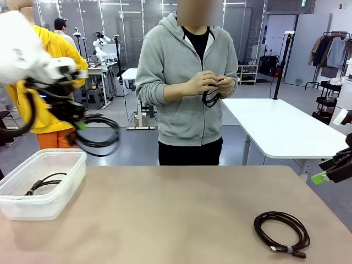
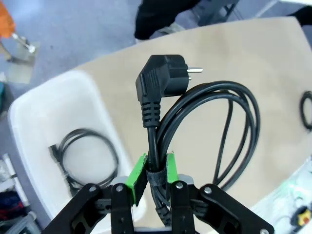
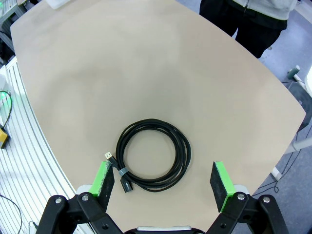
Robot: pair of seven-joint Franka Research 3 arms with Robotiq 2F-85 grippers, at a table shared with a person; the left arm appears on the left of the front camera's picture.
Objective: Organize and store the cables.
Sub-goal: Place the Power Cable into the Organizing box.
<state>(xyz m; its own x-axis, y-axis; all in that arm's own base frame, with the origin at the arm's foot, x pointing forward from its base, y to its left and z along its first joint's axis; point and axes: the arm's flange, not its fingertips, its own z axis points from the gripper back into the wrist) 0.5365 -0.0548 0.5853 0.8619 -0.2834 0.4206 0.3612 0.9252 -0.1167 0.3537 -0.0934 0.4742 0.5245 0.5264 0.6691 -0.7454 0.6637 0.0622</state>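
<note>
My left gripper is shut on a coiled black power cable with an angled plug, gripped at its band. In the front view that coil hangs blurred in the air beside my left gripper, above and right of a clear plastic bin. One coiled cable lies inside the bin, also seen from the wrist as a coil. Another coiled cable rests on the table at the front right; my right gripper hovers open above this coil. The person's hands hold another cable.
The tan table spreads between the bin and the right coil. My right gripper's green pad shows at the right edge. A white table stands behind at the right. The person stands at the far edge, centre.
</note>
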